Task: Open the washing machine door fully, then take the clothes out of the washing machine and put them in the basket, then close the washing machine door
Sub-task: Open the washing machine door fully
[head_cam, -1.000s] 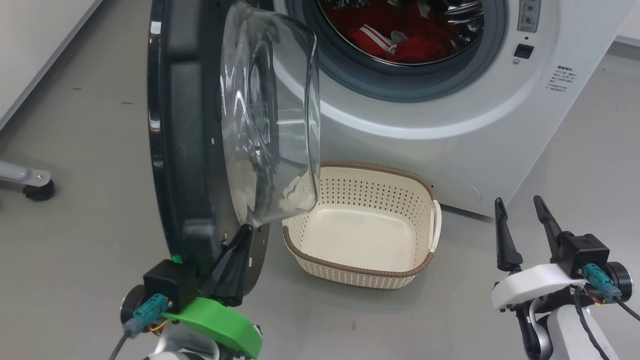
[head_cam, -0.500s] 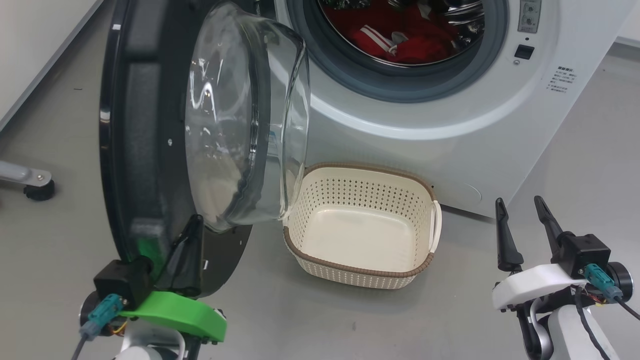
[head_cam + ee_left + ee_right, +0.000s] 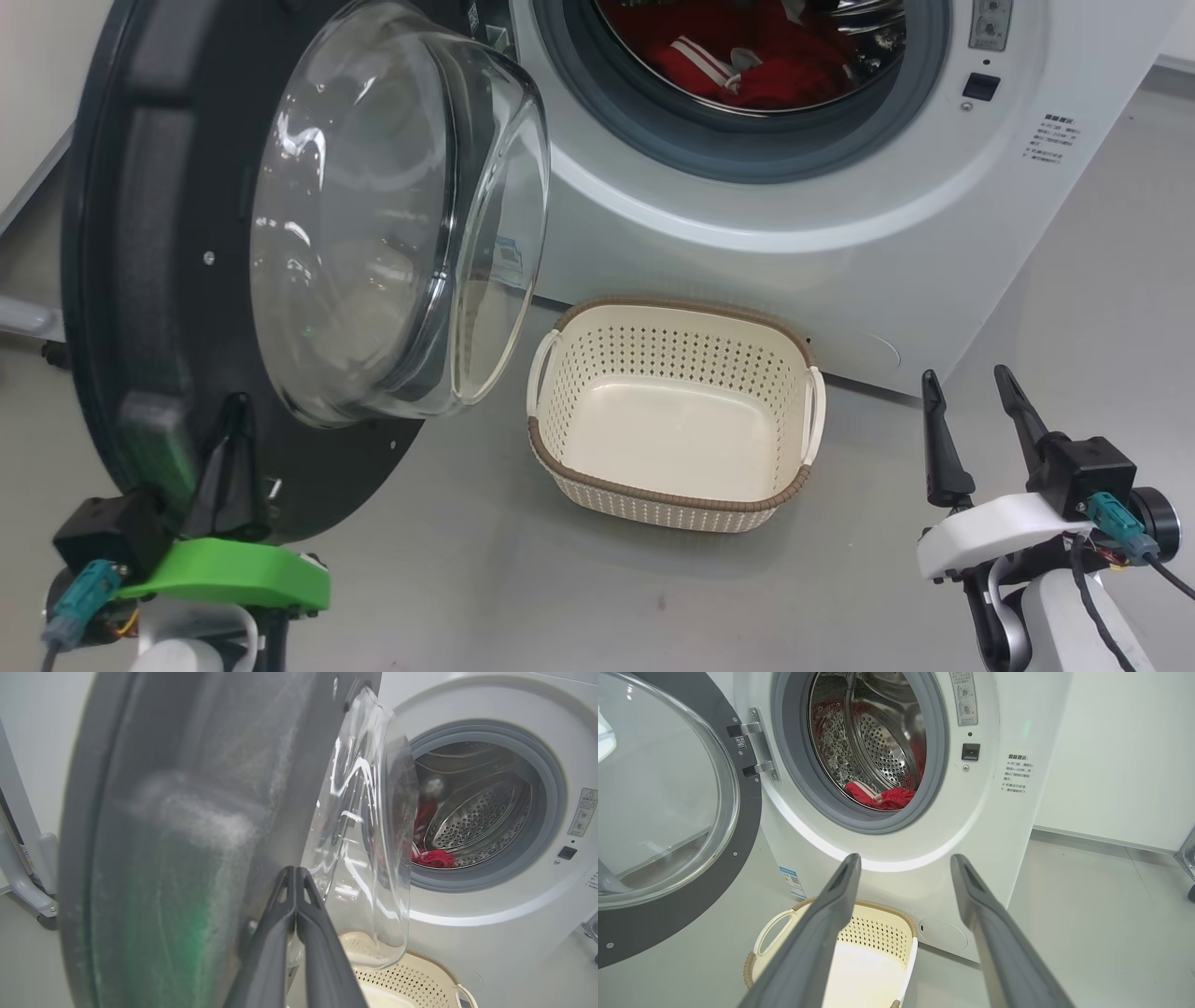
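- Plainly, the first step is in hand: opening the door (image 3: 112, 280) fully. In the head view it stands swung wide at 9 o'clock, its inner face and glass bowl (image 3: 373, 215) turned toward the camera.
- The left gripper (image 3: 238, 403), at 7 o'clock, has its fingers clenched together with nothing between them. Their tip rests on the door's black inner face near the lower rim, and looks to be pushing rather than gripping.
- The right gripper (image 3: 966, 376), at 4 o'clock, hangs above the floor (image 3: 467, 579) with fingers spread and empty, well apart from everything.
- The clothes (image 3: 747, 70) lie in the machine (image 3: 840, 280) at 12 o'clock, red with white stripes. None is out yet.
- The basket (image 3: 653, 505) sits empty on the floor just in front of the machine, below the opening and near the glass bowl.
- The door looks almost as wide as it will go. The next move likely calls for the left gripper to leave the door and for an open gripper to reach over the grey ring (image 3: 597, 103) into the drum and pinch a fold of red cloth. The door might drift back.
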You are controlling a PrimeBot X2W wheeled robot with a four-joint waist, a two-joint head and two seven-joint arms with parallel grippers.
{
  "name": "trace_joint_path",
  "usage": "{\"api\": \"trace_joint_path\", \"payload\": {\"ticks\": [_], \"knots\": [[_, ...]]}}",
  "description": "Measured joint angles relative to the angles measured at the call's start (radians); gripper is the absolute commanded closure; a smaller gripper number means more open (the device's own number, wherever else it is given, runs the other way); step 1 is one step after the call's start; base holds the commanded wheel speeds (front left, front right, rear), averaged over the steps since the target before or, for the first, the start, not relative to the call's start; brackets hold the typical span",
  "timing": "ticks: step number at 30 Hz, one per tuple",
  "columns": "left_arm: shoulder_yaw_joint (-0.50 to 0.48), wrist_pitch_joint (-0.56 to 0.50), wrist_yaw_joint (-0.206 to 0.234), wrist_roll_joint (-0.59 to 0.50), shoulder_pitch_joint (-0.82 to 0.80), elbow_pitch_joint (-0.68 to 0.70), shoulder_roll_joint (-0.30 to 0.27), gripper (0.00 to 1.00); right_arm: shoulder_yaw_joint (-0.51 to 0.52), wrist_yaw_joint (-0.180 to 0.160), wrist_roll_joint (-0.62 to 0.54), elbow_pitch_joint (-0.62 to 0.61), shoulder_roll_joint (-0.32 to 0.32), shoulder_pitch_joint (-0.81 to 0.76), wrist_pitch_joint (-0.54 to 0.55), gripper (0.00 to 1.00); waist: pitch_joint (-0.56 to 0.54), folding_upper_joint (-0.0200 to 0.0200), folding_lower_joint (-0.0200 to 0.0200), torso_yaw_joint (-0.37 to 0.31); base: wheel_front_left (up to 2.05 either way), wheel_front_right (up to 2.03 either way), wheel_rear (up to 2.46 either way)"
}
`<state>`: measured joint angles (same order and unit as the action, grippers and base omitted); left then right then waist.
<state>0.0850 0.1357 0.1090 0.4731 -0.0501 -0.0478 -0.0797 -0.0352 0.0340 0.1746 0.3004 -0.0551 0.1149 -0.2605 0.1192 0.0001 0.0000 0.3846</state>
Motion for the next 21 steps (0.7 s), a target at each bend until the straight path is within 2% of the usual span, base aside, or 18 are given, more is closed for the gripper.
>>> {"api": "trace_joint_path", "payload": {"ticks": [21], "knots": [[-0.122,0.078,0.0,-0.001,-0.092,-0.134,-0.022,1.0,0.007,0.008,-0.016,-0.002,0.001,0.016,0.0,0.0,0.05,0.0,0.0,-0.01,0.0,0.0,0.0]]}}
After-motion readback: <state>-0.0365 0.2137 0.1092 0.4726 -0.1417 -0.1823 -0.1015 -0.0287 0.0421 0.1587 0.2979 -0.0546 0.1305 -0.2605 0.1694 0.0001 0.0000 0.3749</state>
